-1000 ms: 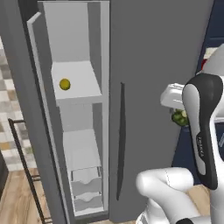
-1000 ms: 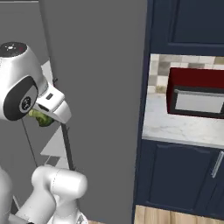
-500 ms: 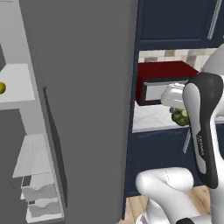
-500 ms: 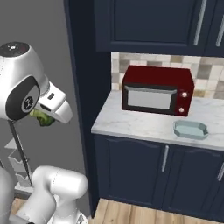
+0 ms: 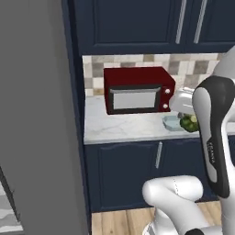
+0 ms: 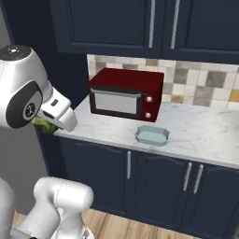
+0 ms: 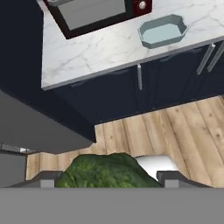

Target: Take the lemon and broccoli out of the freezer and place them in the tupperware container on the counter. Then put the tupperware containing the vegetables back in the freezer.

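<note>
My gripper (image 7: 106, 179) is shut on the broccoli (image 7: 105, 171), a dark green bumpy clump that sits between the two fingertips (image 7: 43, 178). In the base views the broccoli (image 5: 188, 123) (image 6: 44, 124) hangs in the air under the white hand, in front of the counter (image 6: 200, 130). The pale blue tupperware container (image 6: 151, 135) (image 7: 162, 31) (image 5: 170, 122) lies on the counter just right of the red microwave, with nothing in it. The freezer (image 5: 36, 114) shows as a tall grey side at the left. The lemon is out of view.
A red microwave (image 6: 126, 99) (image 5: 137, 89) stands at the back of the counter (image 5: 124, 126). Dark navy cupboards with silver bar handles (image 6: 129, 164) run above and below. Wooden floor (image 7: 175, 131) lies below the hand.
The whole picture has slid from the open freezer to the counter, so the base has driven to the right. The broccoli stays in the gripper throughout.
</note>
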You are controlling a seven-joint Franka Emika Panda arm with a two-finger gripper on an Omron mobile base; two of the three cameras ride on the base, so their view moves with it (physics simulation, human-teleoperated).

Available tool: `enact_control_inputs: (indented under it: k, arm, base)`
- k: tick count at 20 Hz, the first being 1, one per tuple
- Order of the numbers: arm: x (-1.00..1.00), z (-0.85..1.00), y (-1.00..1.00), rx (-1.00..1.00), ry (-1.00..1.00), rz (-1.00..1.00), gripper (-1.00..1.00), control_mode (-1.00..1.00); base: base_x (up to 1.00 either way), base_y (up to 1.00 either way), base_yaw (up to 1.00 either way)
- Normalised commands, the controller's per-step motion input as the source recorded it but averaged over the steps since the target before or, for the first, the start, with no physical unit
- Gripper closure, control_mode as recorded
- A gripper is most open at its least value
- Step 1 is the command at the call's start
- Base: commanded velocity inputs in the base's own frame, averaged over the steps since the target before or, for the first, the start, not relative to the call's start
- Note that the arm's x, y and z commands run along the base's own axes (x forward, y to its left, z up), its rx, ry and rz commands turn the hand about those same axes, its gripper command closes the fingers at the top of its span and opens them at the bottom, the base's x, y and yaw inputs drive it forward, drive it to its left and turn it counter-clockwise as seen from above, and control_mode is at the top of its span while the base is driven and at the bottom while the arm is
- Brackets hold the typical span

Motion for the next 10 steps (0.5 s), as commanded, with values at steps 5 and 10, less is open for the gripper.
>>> enact_control_inputs:
  k: [5, 10]
  arm:
    - [0.0, 0.0, 0.0, 0.0, 0.0, 0.0, 1.0, 1.0]
    - [0.0, 0.0, 0.0, 0.0, 0.0, 0.0, 1.0, 1.0]
  base:
    - [0.49, -1.0, 0.11]
    - [0.51, -0.84, 0.05]
